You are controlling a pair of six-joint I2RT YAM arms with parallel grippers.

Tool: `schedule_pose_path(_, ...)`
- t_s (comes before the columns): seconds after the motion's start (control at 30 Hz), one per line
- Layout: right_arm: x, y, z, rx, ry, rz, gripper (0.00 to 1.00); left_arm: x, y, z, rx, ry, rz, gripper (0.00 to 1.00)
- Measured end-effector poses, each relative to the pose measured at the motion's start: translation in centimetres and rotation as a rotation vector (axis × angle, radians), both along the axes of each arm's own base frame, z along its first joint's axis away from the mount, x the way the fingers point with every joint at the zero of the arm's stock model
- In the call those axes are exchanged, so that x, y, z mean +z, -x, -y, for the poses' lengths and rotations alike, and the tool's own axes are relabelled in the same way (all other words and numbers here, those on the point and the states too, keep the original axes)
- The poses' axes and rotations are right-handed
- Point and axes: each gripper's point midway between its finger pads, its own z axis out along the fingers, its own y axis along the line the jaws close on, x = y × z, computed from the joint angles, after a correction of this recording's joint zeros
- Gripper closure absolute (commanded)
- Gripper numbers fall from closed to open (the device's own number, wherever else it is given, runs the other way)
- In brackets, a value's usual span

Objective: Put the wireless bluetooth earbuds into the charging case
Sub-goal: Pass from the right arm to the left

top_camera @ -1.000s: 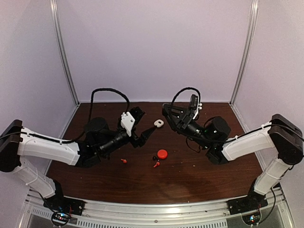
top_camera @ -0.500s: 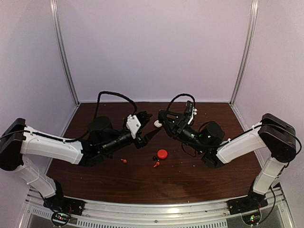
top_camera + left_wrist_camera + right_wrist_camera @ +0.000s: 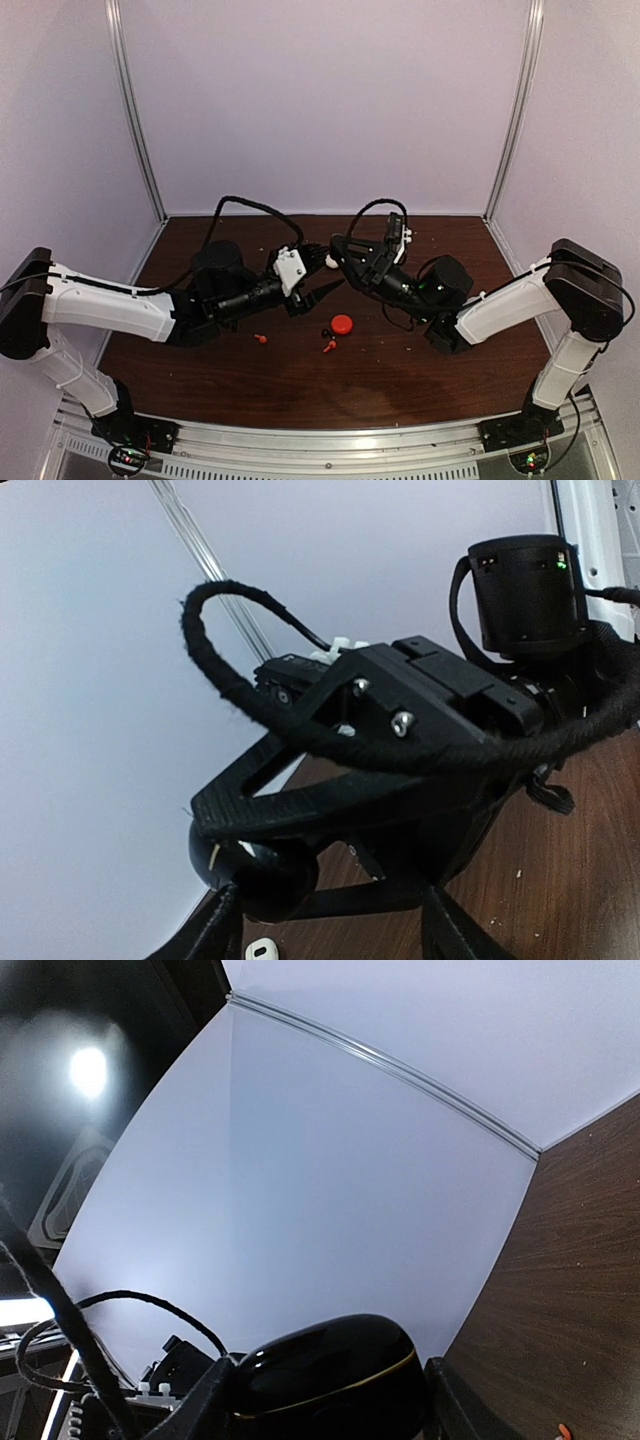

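The right gripper (image 3: 340,252) is clamped on a glossy black case (image 3: 320,1365), one finger (image 3: 205,1410) pressing each side of its rounded shell, and the case sits at the very tips of the jaws, lifted off the table (image 3: 200,385). Facing it tip to tip is the left gripper (image 3: 322,270), whose jaws stand apart with nothing spanning them. In its own wrist view the two fingers (image 3: 215,935) frame the right gripper's black body straight ahead, the black case showing low at that body's front end. A white case (image 3: 258,950) shows against the brown wood below, close to the left-hand finger; from above it appears as a small white spot right where the two grippers meet, and I cannot tell whether either touches it. On the near side of both tools, toward the arm bases, lies a red case (image 3: 342,323), well apart from either set of jaws. A black earbud (image 3: 326,331) and a red earbud (image 3: 329,346) lie just beside that red case, and another red earbud (image 3: 262,338) lies under the left forearm, behind the left gripper's tips.
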Motion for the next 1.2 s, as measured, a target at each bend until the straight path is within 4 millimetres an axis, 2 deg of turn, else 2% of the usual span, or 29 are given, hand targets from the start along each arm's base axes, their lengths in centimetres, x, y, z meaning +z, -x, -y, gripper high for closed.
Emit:
schedule_pose_path(0.17, -0.2, 0.2, -0.1, 0.007, 0.005, 0.002, 0.61, -0.4, -0.4, -0.1, 0.025, -0.027, 0.009, 0.43)
schedule_pose_path(0.5, -0.6, 1.4, -0.5, 0.036, 0.006, -0.007, 0.58, -1.4, -2.1, -0.5, 0.122, -0.065, 0.039, 0.43)
schedule_pose_path(0.63, -0.9, 1.6, -0.2, 0.022, -0.004, -0.016, 0.58, -1.6, -2.2, -0.3, 0.121, -0.072, 0.058, 0.48)
schedule_pose_path(0.9, -1.8, 2.0, -0.6, 0.049, -0.056, -0.058, 0.57, -1.0, -2.0, -0.1, 0.115, -0.066, 0.121, 0.48)
schedule_pose_path(1.2, -2.3, 1.9, -0.8, 0.055, -0.065, -0.084, 0.54, -1.4, -2.1, 0.1, 0.112, -0.082, 0.139, 0.60)
